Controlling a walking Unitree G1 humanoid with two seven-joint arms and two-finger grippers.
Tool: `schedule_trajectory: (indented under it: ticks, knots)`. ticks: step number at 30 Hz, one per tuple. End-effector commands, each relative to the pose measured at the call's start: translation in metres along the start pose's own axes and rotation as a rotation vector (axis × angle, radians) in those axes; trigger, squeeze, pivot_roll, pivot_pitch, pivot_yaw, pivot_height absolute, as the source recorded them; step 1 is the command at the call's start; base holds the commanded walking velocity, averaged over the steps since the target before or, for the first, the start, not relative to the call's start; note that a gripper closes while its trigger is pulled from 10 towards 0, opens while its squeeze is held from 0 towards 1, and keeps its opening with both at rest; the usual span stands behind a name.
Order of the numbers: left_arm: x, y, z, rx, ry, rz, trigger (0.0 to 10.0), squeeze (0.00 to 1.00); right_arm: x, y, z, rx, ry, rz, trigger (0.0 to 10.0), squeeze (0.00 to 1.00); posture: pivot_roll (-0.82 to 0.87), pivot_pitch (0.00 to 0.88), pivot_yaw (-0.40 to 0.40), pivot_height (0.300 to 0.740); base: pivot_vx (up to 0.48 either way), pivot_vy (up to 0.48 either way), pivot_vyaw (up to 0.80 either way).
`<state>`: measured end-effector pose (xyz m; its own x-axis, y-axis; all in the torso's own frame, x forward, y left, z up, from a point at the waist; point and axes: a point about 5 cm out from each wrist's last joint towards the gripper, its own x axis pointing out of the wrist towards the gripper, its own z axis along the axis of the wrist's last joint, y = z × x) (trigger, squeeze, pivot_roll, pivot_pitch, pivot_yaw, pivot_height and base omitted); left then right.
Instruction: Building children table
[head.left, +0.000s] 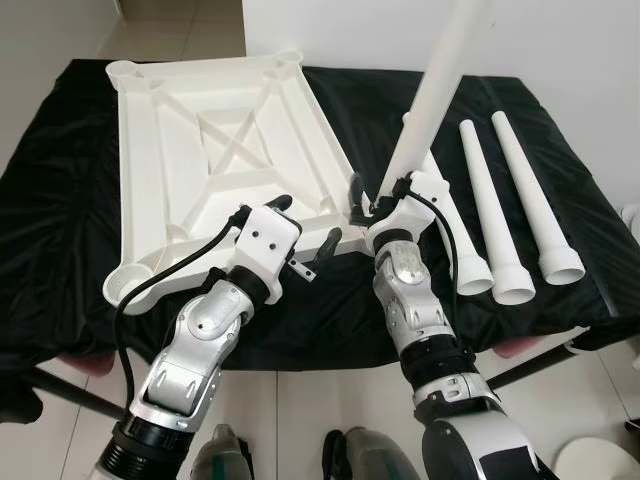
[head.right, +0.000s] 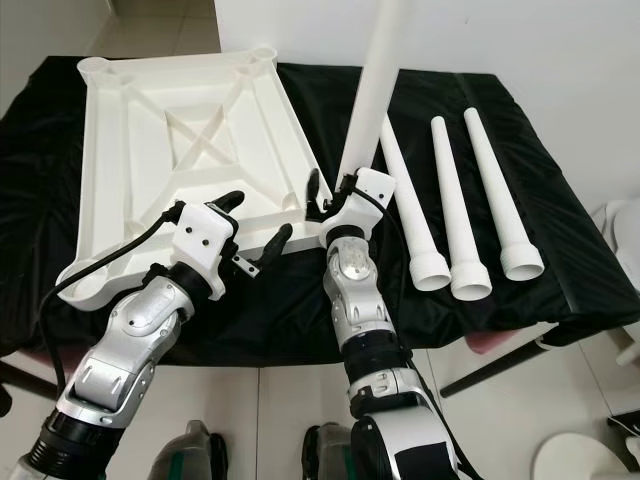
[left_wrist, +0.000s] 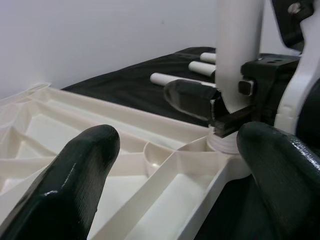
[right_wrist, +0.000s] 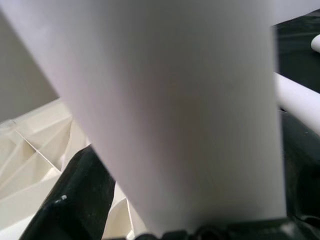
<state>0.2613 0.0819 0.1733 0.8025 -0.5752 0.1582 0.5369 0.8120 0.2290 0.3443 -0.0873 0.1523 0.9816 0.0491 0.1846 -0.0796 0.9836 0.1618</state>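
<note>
A white moulded plastic tabletop (head.left: 215, 150) lies upside down on the black-draped worktop (head.left: 60, 200), toward 10 o'clock in the head view. Its underside is smooth and slightly glossy, with a raised rim, crossed stiffening ribs and a round socket at each corner.

The left arm reaches up from 7 o'clock, elbow bent, silver segments ending in a white wrist block. The left pincer (head.left: 305, 232) stands released at the tabletop's near edge, its two rounded glossy black fingers (left_wrist: 75, 185) spread wide, one over the ribbed tray, the other just off the rim beside the near right corner.

At that corner a long white leg (head.left: 435, 90) stands nearly upright, tilting slightly toward 1 o'clock. It is a smooth matte tapered tube, and in the left wrist view its lower end sits on the corner socket. The right arm rises almost straight from 5 o'clock, forearm vertical, and the right pincer (head.left: 378, 200) is open around the leg low down, just above the socket.

Toward 3 o'clock three more legs (head.left: 510, 200) lie side by side on the cloth, near each other, thin tips pointing away, flared open collars toward the robot.
</note>
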Motion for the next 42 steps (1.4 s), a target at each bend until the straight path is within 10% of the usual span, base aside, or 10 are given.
schedule_trajectory:
  ticks: [1, 6, 7, 31, 32, 34, 37, 42]
  knots:
    - [0.001, -0.006, 0.001, 0.000, 0.002, -0.037, 10.0, 0.00, 0.003, 0.000, -0.002, 0.027, 0.027, 0.099, 10.0, 1.00, -0.04, 0.050, -0.047, 0.740, 0.000, 0.000, 0.00]
    - [0.001, -0.008, 0.000, -0.006, 0.008, -0.057, 10.0, 0.00, 0.004, -0.004, -0.003, 0.023, 0.053, 0.190, 10.0, 1.00, -0.05, 0.048, -0.049, 0.740, 0.000, 0.000, 0.00]
    - [0.001, -0.010, 0.000, -0.006, 0.010, -0.074, 10.0, 0.00, 0.003, -0.007, -0.002, 0.012, 0.059, 0.236, 10.0, 0.00, -0.05, 0.045, -0.050, 0.740, 0.000, 0.000, 0.00]
    - [0.000, -0.013, 0.001, 0.013, 0.015, -0.124, 10.0, 0.00, -0.006, -0.061, 0.006, -0.129, 0.175, 0.695, 10.0, 0.00, -0.04, 0.023, -0.041, 0.740, 0.000, 0.000, 0.00]
    - [-0.001, -0.013, 0.001, 0.014, 0.017, -0.128, 10.0, 0.00, -0.007, -0.065, 0.006, -0.139, 0.195, 0.717, 4.6, 0.00, -0.04, 0.025, -0.041, 0.740, 0.000, 0.000, 0.00]
    - [-0.001, -0.014, 0.001, 0.014, 0.018, -0.131, 10.0, 0.00, -0.008, -0.068, 0.006, -0.151, 0.208, 0.733, 4.1, 0.00, -0.04, 0.026, -0.040, 0.740, 0.000, 0.000, 0.00]
    - [-0.002, -0.014, 0.001, 0.014, 0.020, -0.134, 10.0, 0.00, -0.009, -0.073, 0.005, -0.168, 0.230, 0.747, 0.2, 0.00, -0.04, 0.031, -0.040, 0.740, 0.000, 0.000, 0.00]
    - [-0.002, -0.014, 0.002, 0.012, 0.020, -0.135, 10.0, 0.00, -0.011, -0.080, 0.007, -0.178, 0.246, 0.758, 0.0, 0.00, -0.05, 0.041, -0.039, 0.740, 0.000, 0.000, 0.00]
